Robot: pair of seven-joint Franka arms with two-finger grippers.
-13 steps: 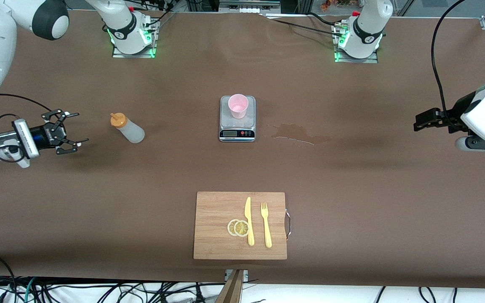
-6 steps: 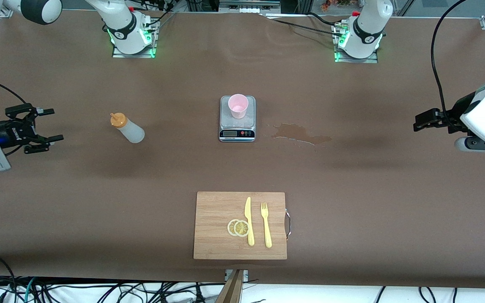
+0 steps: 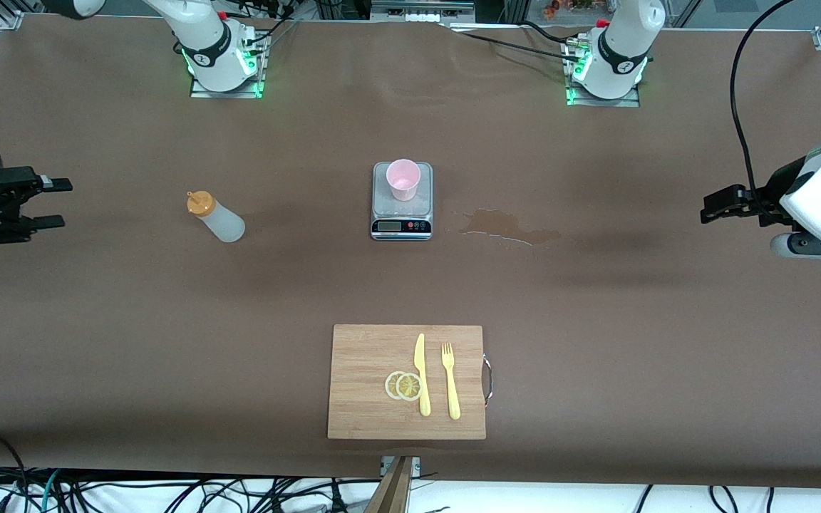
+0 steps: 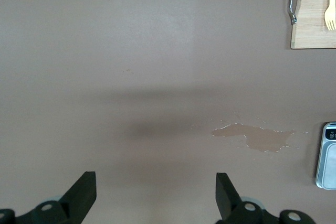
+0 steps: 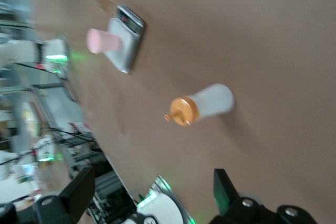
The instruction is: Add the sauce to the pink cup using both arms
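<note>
The sauce bottle [image 3: 217, 219], translucent with an orange cap, stands upright on the brown table toward the right arm's end; it also shows in the right wrist view [image 5: 206, 103]. The pink cup [image 3: 403, 178] sits on a small silver scale [image 3: 401, 214] at mid-table, and the cup [image 5: 102, 40] appears there too. My right gripper [image 3: 58, 204] hovers open over the table's edge at the right arm's end, well apart from the bottle, with nothing between its fingers [image 5: 79, 190]. My left gripper [image 3: 708, 206] waits open and empty over the left arm's end, fingers [image 4: 226, 195] spread wide.
A wet brown spill [image 3: 510, 228] stains the table beside the scale, toward the left arm's end. A wooden cutting board [image 3: 360, 399] nearer the front camera carries a yellow knife [image 3: 421, 374], a yellow fork [image 3: 450, 381] and two lemon slices [image 3: 403, 385].
My right gripper has drawn back from the bottle toward the right arm's end of the table and turned its wrist. The left arm, bottle and cup have not moved.
</note>
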